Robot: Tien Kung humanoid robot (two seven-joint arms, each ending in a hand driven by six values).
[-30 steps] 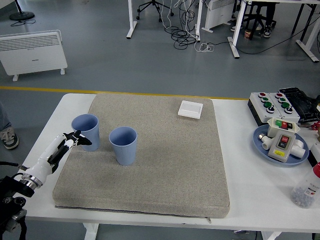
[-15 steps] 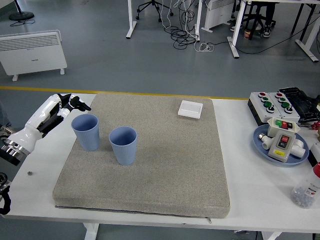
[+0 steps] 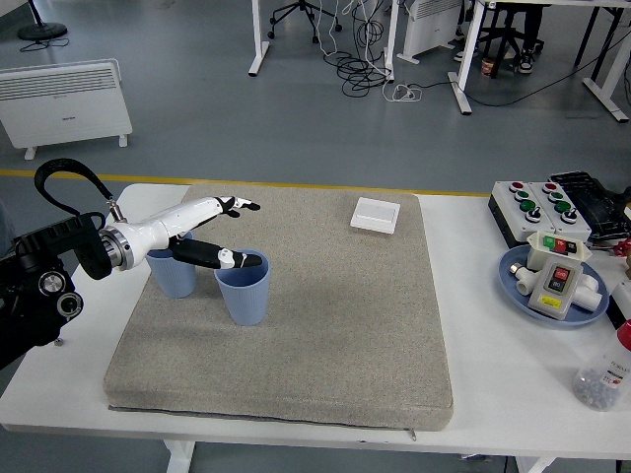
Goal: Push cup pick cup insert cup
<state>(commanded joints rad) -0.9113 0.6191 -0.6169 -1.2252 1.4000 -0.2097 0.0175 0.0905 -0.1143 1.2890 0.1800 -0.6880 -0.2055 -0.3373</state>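
2 blue cups sit on the grey mat (image 3: pixel 296 325) on the white counter (image 3: pixel 473 296). Left cup (image 3: pixel 174 276) is at about 9 o'clock on the mat and is partly hidden by the arm; right cup (image 3: pixel 243 288) stands upright just beside it, toward 3 o'clock, with a narrow gap or touching, can't tell which. The left hand (image 3: pixel 212 232) comes in from 9 o'clock over the left cup, open, fingers spread: upper fingers (image 3: pixel 240 205) point toward 2 o'clock above the mat, while the thumb (image 3: pixel 232 259) lies across the right cup's rim. It grips nothing. White square box (image 3: pixel 376 214) sits at 1 o'clock on the mat. Off the mat at 3 o'clock: button boxes (image 3: pixel 537 202) and a blue plate (image 3: pixel 513 271) with a switch unit (image 3: pixel 559 281). Bottle (image 3: pixel 603 372) at 4 o'clock.
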